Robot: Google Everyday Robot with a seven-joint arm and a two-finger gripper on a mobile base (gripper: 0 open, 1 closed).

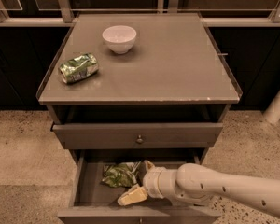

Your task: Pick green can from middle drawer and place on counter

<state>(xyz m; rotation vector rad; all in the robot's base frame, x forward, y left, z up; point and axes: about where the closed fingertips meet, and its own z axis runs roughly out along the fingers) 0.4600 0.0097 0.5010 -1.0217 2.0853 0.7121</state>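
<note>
The green can (120, 174), a crumpled green-and-white foil packet, lies on the floor of the open middle drawer (86, 188), left of centre. My gripper (140, 180) reaches into the drawer from the right, right beside the packet. One cream finger (133, 195) points forward-left below the packet and the other (149, 164) shows at its right end. The jaws stand apart around the packet's right end. The grey-brown counter (177, 64) is above, over the knobbed drawer.
A white bowl (119, 38) stands at the back left of the counter. A green-and-silver can lies at the counter's left edge. The upper drawer with a round knob (139, 138) is closed. My pale arm (224, 188) crosses the drawer's right side.
</note>
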